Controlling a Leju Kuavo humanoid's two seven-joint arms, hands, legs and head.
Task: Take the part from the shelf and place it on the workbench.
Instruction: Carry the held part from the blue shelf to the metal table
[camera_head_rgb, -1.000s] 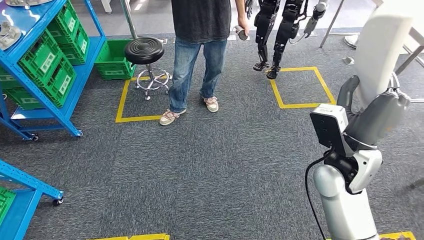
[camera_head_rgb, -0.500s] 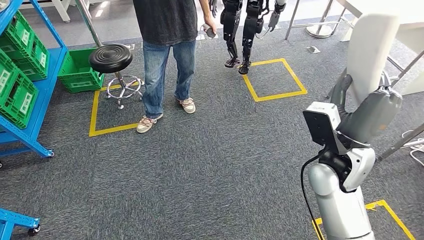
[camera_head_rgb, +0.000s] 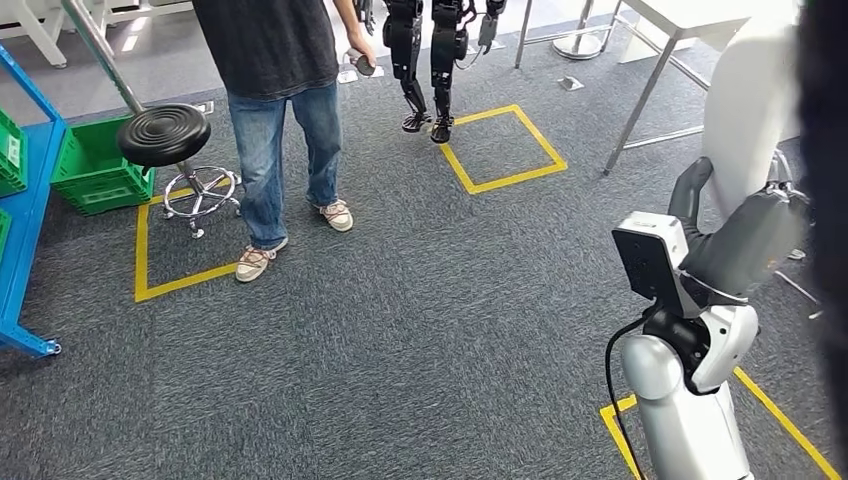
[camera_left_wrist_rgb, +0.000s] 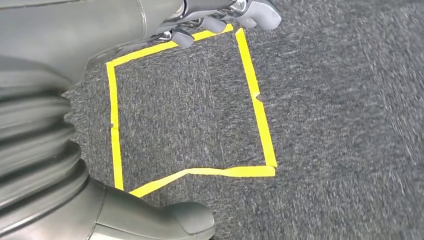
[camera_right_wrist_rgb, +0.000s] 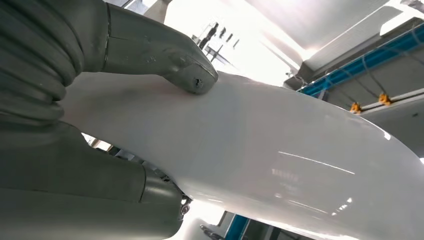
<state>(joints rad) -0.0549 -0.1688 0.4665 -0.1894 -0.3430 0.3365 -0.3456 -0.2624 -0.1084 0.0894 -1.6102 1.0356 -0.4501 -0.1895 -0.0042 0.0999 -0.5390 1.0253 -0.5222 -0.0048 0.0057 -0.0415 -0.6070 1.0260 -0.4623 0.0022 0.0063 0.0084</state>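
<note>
The part (camera_head_rgb: 745, 115) is a large, smooth white curved shell. My right hand (camera_head_rgb: 745, 240) grips its lower end and holds it upright at the right of the head view. In the right wrist view the thumb (camera_right_wrist_rgb: 172, 62) presses on the white part (camera_right_wrist_rgb: 280, 145), with the rest of the hand under it. My left hand (camera_left_wrist_rgb: 90, 45) hangs over grey carpet with nothing in it, its thumb (camera_left_wrist_rgb: 165, 225) and fingers (camera_left_wrist_rgb: 225, 17) apart. The blue shelf (camera_head_rgb: 22, 190) with a green bin (camera_head_rgb: 92, 165) stands at the far left. A white metal-legged table (camera_head_rgb: 680, 18) is at the back right.
A person (camera_head_rgb: 275, 110) in jeans stands ahead on the left, beside a black stool (camera_head_rgb: 165, 135). Another robot's dark legs (camera_head_rgb: 425, 60) stand by a yellow floor square (camera_head_rgb: 500, 145). Yellow tape (camera_head_rgb: 780, 420) marks the carpet near my right arm.
The camera has turned right, so the whole scene has slid left. The blue shelf has nearly left the picture and the table legs have come in. My right hand still holds the part.
</note>
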